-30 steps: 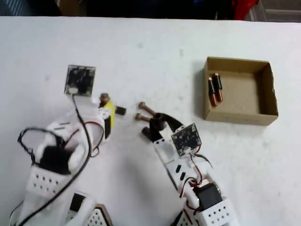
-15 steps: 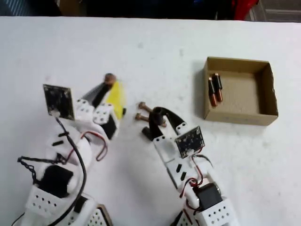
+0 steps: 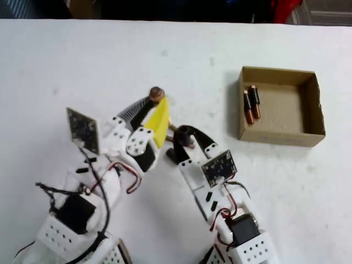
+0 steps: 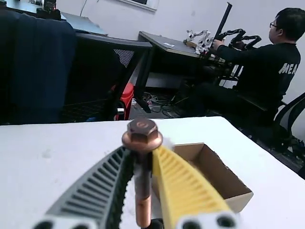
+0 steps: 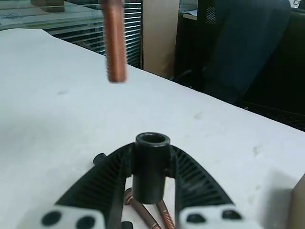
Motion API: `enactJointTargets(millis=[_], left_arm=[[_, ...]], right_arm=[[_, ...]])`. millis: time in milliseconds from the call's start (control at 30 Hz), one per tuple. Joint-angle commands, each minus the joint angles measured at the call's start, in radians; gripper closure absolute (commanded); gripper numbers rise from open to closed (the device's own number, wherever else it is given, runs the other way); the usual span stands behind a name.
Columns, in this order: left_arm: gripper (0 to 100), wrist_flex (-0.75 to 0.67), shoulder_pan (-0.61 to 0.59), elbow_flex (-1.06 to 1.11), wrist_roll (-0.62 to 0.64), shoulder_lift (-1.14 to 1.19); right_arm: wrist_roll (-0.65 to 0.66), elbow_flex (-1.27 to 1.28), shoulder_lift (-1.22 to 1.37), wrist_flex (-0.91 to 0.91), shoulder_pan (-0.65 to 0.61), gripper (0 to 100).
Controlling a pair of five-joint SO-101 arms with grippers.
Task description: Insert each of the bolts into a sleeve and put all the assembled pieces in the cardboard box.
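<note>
This is looking like an office-style robotics lab: behind the white bench (image 4: 57, 148) a dark desk (image 4: 167, 44) is carrying white hardware (image 4: 201, 39) (small arms, seemingly), cables (image 4: 159, 101) are trailing beneath it, and window blinds (image 5: 71, 21) are hanging.

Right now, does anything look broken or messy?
Nothing stands out. The left claw holds a bolt upright, the right claw holds a sleeve upright, and two pieces lie side by side in the cardboard box.
</note>
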Motion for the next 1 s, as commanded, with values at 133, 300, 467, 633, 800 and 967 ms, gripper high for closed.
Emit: enactJointTargets(millis=[133,300,467,633,800,967], left_arm=[[94,-0.215,0.025,0.106,0.014,-0.019],[94,-0.215,0.061,0.109,0.018,-0.019],[94,-0.215,0.087,0.110,0.015,-0.016],[94,-0.222,0.084,0.130,0.014,-0.018],[94,-0.222,0.082,0.137,0.014,-0.018],[94,-0.222,0.081,0.138,0.015,-0.015]], right_arm=[[0.014,0.009,-0.001,-0.007,-0.005,98.1],[0.021,0.009,-0.002,0.001,-0.005,98.1],[0.028,0.009,-0.002,0.001,-0.005,97.9],[0.098,0.009,-0.002,-0.001,-0.005,98.1],[0.100,0.009,-0.002,-0.007,-0.005,98.1],[0.098,0.009,-0.002,-0.007,-0.005,98.1]])
